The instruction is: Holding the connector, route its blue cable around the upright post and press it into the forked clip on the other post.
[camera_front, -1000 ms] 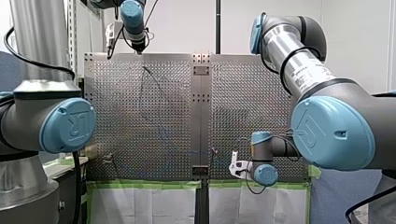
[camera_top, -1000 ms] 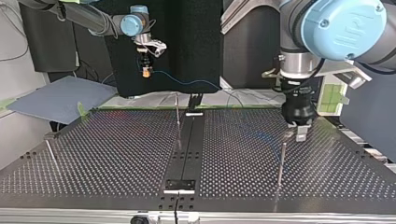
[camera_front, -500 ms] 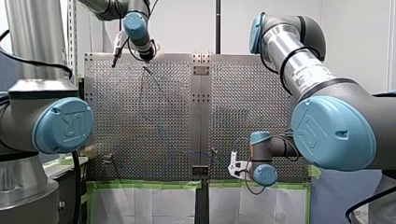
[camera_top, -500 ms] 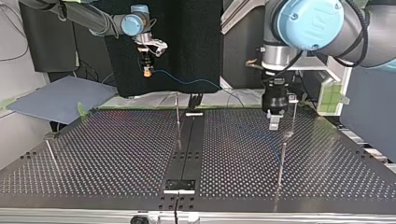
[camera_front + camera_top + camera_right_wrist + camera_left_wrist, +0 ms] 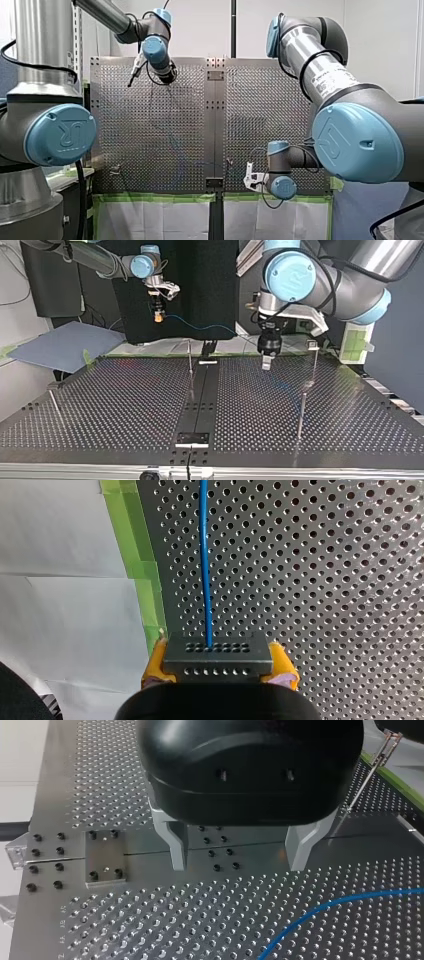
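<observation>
While right jaws clamp the grey perforated connector (image 5: 216, 656), blue cable (image 5: 205, 555) seems unrouted; left jaws apart; next, loop slim upright post (image 5: 190, 364).

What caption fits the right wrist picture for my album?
My right tool grips the grey connector between yellow pads, its blue cable running straight ahead over the perforated table.

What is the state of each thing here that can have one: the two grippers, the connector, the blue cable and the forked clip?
my left gripper: open, empty, above the table.
my right gripper: shut on the connector.
connector: held between the yellow pads.
blue cable: plugged into the connector, sagging, not in the clip.
forked clip: empty.
</observation>
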`<state>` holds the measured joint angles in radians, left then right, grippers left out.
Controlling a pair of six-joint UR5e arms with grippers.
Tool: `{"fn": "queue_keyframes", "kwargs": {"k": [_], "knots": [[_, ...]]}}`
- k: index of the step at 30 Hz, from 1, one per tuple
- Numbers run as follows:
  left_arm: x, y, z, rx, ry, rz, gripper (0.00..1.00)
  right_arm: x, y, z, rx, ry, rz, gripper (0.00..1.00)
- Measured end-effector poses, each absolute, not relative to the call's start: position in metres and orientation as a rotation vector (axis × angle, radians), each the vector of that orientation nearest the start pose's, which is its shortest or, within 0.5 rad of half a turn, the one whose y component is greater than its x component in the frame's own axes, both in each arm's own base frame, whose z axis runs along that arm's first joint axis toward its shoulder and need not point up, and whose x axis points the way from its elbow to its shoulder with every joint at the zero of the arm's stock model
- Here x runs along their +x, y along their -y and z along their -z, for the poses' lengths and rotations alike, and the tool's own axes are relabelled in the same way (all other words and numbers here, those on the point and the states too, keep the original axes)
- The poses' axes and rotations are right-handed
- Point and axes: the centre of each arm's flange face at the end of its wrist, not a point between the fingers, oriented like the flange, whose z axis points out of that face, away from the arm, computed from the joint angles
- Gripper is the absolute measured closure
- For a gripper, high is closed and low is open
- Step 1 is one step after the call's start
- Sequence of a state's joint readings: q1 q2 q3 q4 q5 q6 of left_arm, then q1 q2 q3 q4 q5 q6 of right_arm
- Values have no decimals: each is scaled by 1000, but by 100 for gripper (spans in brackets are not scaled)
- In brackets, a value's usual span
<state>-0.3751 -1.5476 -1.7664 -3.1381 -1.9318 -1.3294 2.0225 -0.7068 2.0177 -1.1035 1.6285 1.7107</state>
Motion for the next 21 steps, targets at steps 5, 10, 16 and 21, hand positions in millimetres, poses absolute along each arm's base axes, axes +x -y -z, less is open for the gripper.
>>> {"fn": "queue_keyframes", "kwargs": {"k": [5,10,16,21], "knots": [[392,260,-400,281,-1688,-266,4,334,395,58,1624,1241,-1438,100],[404,263,-384,290,-1682,-334,4,334,394,58,1625,1240,-1438,100],[416,264,-370,291,-1671,-417,4,335,394,58,1626,1239,-1439,100],[424,258,-370,267,-1644,-484,4,335,393,59,1628,1238,-1440,100]]}}
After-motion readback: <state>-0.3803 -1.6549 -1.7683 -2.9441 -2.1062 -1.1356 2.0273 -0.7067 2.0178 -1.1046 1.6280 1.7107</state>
